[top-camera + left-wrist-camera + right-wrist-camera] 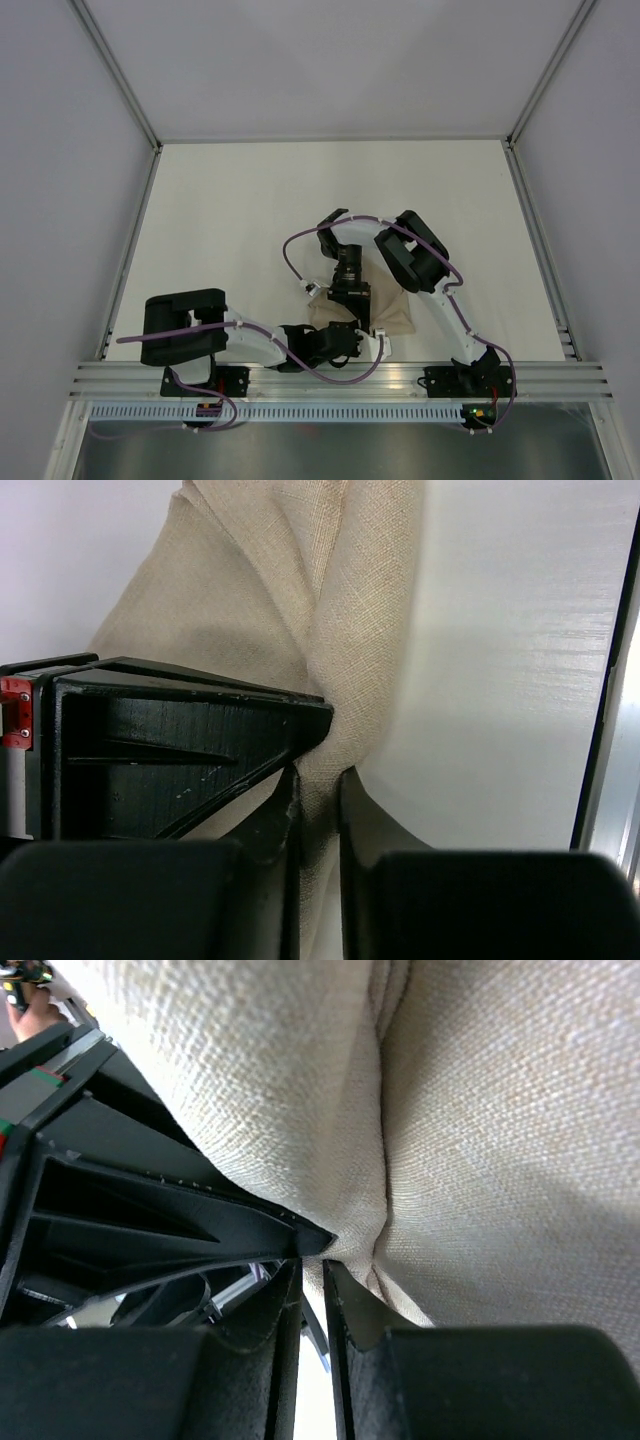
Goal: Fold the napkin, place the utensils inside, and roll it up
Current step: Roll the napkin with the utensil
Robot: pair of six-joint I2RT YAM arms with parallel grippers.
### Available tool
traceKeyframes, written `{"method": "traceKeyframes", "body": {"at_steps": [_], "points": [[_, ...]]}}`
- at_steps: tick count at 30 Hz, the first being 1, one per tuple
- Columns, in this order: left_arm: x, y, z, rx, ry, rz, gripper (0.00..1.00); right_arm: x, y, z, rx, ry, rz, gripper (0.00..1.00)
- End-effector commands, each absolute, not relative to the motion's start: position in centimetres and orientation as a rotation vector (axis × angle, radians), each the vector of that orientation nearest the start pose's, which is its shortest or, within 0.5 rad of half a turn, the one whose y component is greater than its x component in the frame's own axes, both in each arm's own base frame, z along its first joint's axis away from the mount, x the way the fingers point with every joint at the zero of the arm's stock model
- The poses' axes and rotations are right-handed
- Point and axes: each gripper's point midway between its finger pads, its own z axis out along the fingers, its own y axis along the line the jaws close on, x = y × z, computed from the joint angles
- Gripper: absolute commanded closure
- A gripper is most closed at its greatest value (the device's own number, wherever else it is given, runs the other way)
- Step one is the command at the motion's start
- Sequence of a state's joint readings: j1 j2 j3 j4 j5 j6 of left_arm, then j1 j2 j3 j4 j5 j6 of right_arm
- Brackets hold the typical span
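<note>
The tan-beige napkin (388, 308) lies bunched near the table's front edge, pinched by both grippers. My left gripper (362, 334) is shut on a fold of it from the near side; in the left wrist view its jaws (318, 776) pinch a gathered strip of the napkin (330, 600). My right gripper (352, 303) is shut on the cloth's middle. In the right wrist view its jaws (312, 1260) are shut on a fold of the napkin at the tips. No utensils show in any view.
An aluminium rail (340, 378) runs along the near edge under the arm bases. White walls with metal posts (130, 240) bound the white tabletop (250, 200) on three sides. A metal rail (610, 730) shows at the right of the left wrist view.
</note>
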State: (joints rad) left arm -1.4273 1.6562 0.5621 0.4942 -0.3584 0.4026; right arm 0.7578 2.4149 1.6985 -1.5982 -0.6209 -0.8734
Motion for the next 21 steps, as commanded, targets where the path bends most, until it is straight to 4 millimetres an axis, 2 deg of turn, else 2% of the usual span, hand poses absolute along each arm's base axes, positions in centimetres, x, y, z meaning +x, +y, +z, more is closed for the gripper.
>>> {"method": "traceKeyframes", "body": {"at_steps": [1, 2, 5, 9, 13, 14, 15, 18, 19, 20, 21], "points": [[12.6, -37.1, 0.1, 1.601, 1.493, -0.246, 0.92, 17.8, 27.3, -5.0, 1.870, -1.855, -0.826, 0.78], [12.6, -37.0, -0.1, 1.600, 1.494, -0.248, 0.97, 17.8, 27.4, -4.8, 1.865, -1.865, -0.836, 0.78], [12.2, -37.0, -0.3, 1.604, 1.502, -0.280, 0.98, 18.5, 28.0, -3.7, 1.870, -1.920, -0.849, 0.75], [11.7, -37.1, -0.3, 1.582, 1.518, -0.339, 0.98, 20.5, 29.6, -0.7, 1.897, -2.068, -0.912, 0.63], [11.9, -37.2, 0.7, 1.465, 1.548, -0.420, 0.98, 24.8, 30.1, 2.8, 1.895, -2.309, -1.010, 0.56], [12.0, -37.1, 0.8, 1.445, 1.554, -0.435, 0.98, 25.9, 30.1, 4.4, 1.915, -2.369, -1.027, 0.55], [12.0, -37.0, 0.8, 1.431, 1.563, -0.442, 0.98, 27.8, 29.6, 5.1, 1.872, -2.475, -1.039, 0.54], [12.1, -37.0, 1.0, 1.365, 1.576, -0.487, 0.98, 31.4, 28.4, 7.4, 1.837, -2.675, -1.041, 0.53], [12.1, -36.9, 1.1, 1.344, 1.582, -0.495, 0.98, 33.0, 26.9, 8.0, 1.750, -2.764, -1.068, 0.53], [12.1, -36.6, 0.8, 1.319, 1.602, -0.505, 0.98, 33.8, 26.0, 8.8, 1.736, -2.802, -1.087, 0.52], [12.2, -36.7, 1.2, 1.292, 1.600, -0.523, 0.98, 35.2, 24.0, 9.3, 1.693, -2.861, -1.083, 0.53]]}}
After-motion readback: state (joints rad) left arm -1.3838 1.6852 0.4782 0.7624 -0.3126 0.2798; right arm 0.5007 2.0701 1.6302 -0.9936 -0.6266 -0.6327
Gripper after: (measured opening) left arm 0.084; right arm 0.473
